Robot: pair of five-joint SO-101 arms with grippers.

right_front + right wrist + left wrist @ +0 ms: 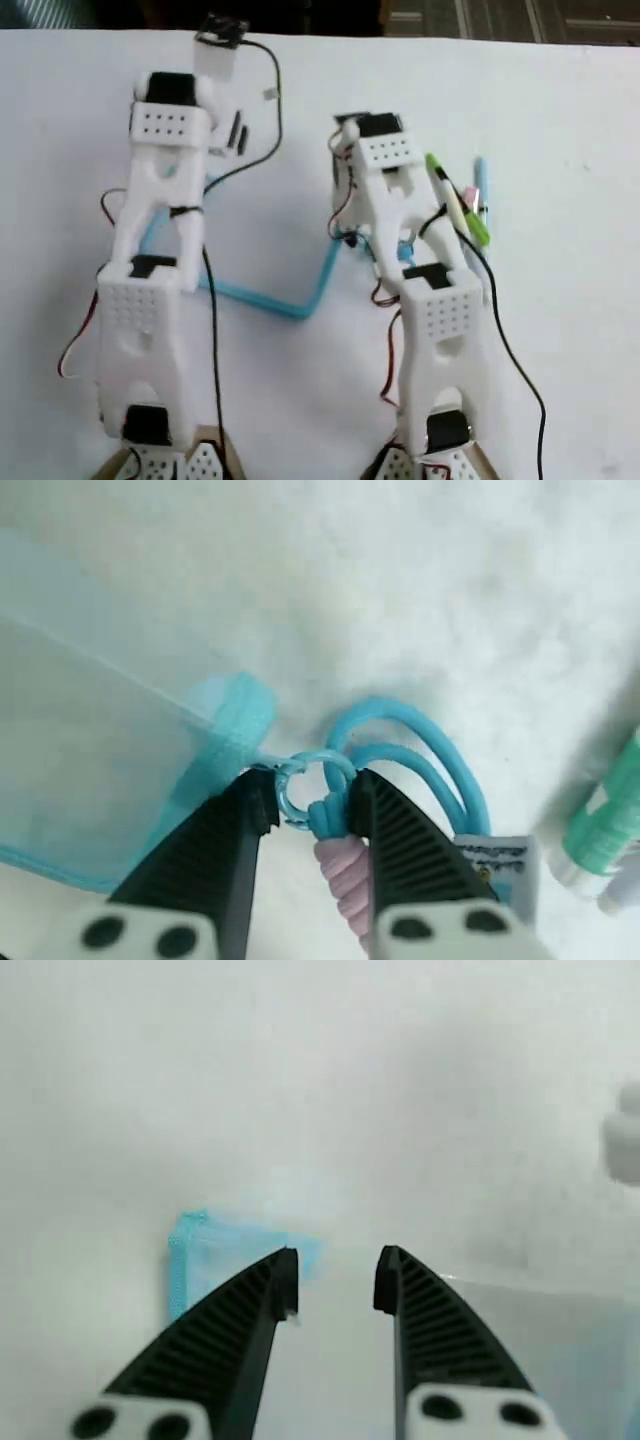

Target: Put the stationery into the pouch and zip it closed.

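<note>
The clear pouch with blue trim [260,298] lies flat between my two arms. Its blue corner [195,1260] sits just beside one fingertip of my left gripper [335,1280], which hangs open over it with nothing between its fingers. My right gripper [312,800] is shut on the zipper pull [305,780], a blue ring with a looped blue cord [420,750], at the end of the pouch [90,750]. A green marker [458,198] and a blue pen [480,185] lie on the table to the right of the right arm [440,300]. The marker [600,820] also lies close beside that gripper.
A white and blue tag [490,865] and a pink piece [345,875] hang on the cord. Black cables run across the white table [560,120] beside both arms. The left arm [150,290] covers part of the pouch.
</note>
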